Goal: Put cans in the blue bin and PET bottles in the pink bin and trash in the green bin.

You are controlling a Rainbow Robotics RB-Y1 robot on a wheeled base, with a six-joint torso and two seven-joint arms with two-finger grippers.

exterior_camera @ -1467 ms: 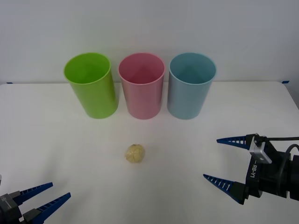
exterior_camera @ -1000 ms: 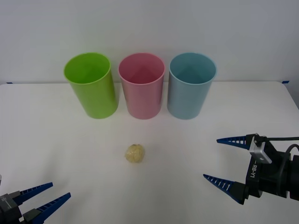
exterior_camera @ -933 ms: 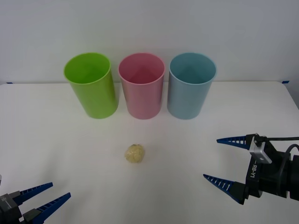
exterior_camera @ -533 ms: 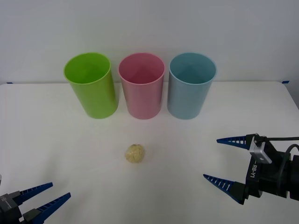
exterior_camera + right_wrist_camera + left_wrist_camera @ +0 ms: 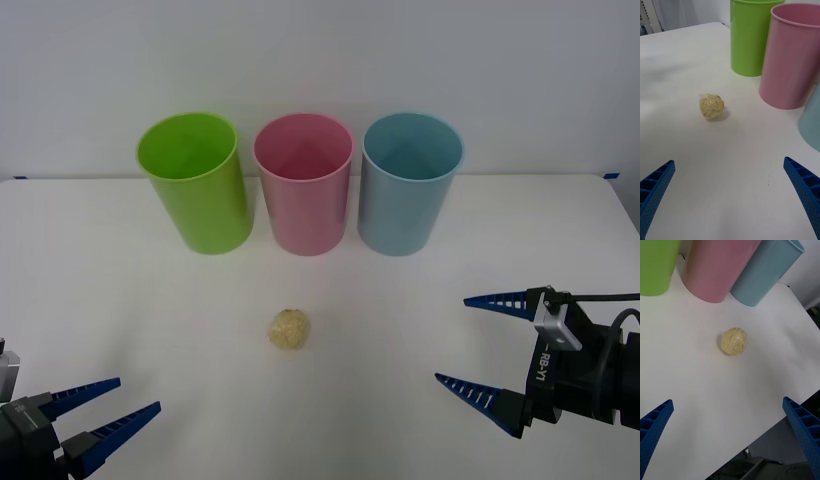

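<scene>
The trash [image 5: 289, 329] lies on the white bench [image 5: 120, 300] at frame centre. Left pincer [image 5: 112, 411] at lower left and right pincer [image 5: 470, 343] at lower right are both spread and empty.

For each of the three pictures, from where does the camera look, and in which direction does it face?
Front view: above the arms, facing forward and down at the table; left gripper and right gripper show, both open.
Right wrist view: on the right wrist, facing the trash, green bin and pink bin; own blue fingers.
Left wrist view: on the left wrist, facing the trash and blue bin; own fingers.
All share the trash.
</scene>
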